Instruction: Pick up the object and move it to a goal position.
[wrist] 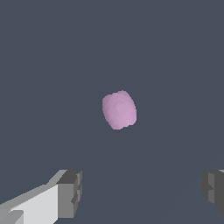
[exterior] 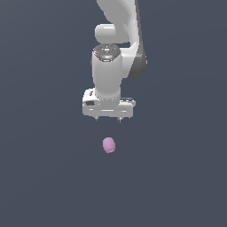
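The object (exterior: pixel 108 145) is a small pale pink-purple lumpy blob lying on the dark grey floor, in the middle of the exterior view. It also shows in the wrist view (wrist: pixel 119 110), free and untouched. My white gripper (exterior: pixel 107 119) hangs above it, pointing down, with a clear gap between fingertips and blob. In the wrist view the two grey fingertips (wrist: pixel 70 193) stand far apart with nothing between them, so the gripper (wrist: pixel 142 190) is open and empty.
A flat, dark grey floor (exterior: pixel 44 177) fills both views. The white arm (exterior: pixel 117 31) rises from the gripper to the top edge of the exterior view.
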You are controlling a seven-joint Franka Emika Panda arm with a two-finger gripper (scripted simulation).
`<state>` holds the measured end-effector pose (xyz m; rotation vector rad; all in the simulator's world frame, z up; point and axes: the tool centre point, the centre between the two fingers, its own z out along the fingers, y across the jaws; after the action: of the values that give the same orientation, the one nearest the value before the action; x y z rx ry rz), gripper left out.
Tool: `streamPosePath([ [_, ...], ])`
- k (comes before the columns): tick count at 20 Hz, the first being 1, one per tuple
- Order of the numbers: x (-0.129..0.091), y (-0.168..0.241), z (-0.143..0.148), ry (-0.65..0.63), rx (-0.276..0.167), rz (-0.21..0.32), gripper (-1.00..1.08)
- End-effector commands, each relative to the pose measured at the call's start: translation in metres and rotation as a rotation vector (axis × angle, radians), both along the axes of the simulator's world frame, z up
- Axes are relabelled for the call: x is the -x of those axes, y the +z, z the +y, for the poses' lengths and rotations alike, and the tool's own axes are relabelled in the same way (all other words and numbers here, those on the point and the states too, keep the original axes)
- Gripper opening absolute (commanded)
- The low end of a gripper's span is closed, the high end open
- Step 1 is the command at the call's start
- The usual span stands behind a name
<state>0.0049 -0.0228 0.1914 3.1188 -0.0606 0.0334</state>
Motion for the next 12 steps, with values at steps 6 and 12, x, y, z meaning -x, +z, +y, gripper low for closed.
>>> streamPosePath([
  [6,-0.002,0.003,0.012,0.028,-0.009,-0.007,1.00],
  [12,-0.003,0.007,0.028,0.064,-0.020,-0.017,1.00],
])
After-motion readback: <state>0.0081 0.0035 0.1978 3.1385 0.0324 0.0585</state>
